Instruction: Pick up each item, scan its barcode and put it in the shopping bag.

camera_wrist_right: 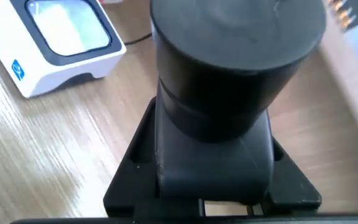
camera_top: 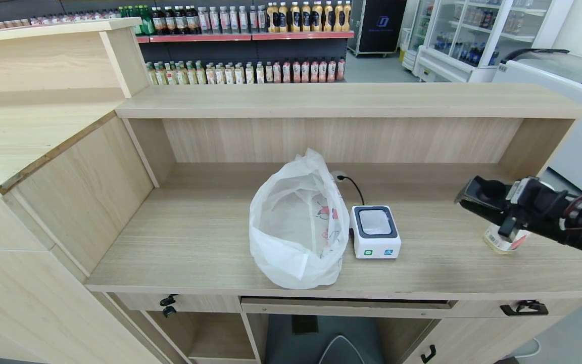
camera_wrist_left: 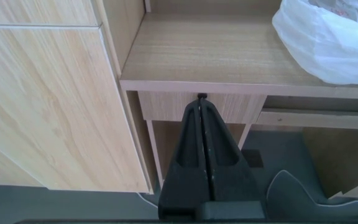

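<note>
The black cylindrical item (camera_wrist_right: 235, 56) sits in the right gripper (camera_top: 495, 198), held above the right end of the counter (camera_top: 195, 237) and well apart from the shopping bag (camera_top: 296, 227). The fingers close on its lower part, but the item covers their tips, so the exact grip is hard to make out. What kind of product it is cannot be told.

Under the right arm a pale jar (camera_top: 504, 241) with a white label stands on the counter. The arm hides its top and much of its body.

The bag stands in the middle of the counter, mouth open upward, its base close to the front edge. The white scanner (camera_top: 374, 231) sits just beside it on the right, window facing up; whether bag and scanner touch cannot be told. A black cable (camera_top: 355, 188) runs from behind the scanner to the back wall.

Bare wood lies between the scanner and the jar, and a wider bare stretch lies left of the bag up to the slanted side panel (camera_top: 84, 202). The upper ledge (camera_top: 351, 101) overhangs the rear of the counter and limits the height there.

The left gripper (camera_wrist_left: 202, 102) is held back from the counter, pointing nearly level toward the drawer front (camera_wrist_left: 160, 106) at the left corner, with its fingers pressed together and nothing between them.
</note>
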You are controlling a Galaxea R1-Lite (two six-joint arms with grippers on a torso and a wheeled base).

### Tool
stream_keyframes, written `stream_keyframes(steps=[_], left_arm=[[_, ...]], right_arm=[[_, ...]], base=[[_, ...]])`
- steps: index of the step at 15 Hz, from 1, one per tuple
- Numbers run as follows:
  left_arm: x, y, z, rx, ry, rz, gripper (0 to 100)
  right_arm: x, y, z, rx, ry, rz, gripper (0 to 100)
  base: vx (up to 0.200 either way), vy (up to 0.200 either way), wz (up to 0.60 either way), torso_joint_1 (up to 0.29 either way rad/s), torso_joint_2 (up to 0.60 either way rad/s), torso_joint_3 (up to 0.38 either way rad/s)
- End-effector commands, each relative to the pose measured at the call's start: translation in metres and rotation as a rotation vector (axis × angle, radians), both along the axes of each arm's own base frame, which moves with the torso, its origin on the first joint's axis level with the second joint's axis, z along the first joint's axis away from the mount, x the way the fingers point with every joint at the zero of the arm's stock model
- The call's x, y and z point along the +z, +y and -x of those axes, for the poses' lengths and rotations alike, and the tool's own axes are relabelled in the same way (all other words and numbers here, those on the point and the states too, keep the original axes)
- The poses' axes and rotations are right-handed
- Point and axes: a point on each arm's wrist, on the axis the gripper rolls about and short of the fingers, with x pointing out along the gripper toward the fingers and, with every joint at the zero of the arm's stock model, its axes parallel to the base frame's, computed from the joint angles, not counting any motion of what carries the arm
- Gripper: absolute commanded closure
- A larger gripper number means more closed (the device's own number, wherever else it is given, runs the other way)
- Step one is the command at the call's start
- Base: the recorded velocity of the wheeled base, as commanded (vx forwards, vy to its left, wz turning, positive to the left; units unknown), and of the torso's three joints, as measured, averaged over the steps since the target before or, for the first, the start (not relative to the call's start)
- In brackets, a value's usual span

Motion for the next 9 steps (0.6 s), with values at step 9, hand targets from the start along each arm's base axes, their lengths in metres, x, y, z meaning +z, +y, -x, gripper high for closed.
stream_keyframes(steps=[9], left_arm=[[0.000, 0.000, 0.000, 0.000, 0.000, 0.000, 100]], right_arm=[[0.049, 0.033, 0.115, 0.292, -0.685, 0.626, 100]], base=[[0.000, 0.000, 0.00, 0.000, 0.00, 0.000]])
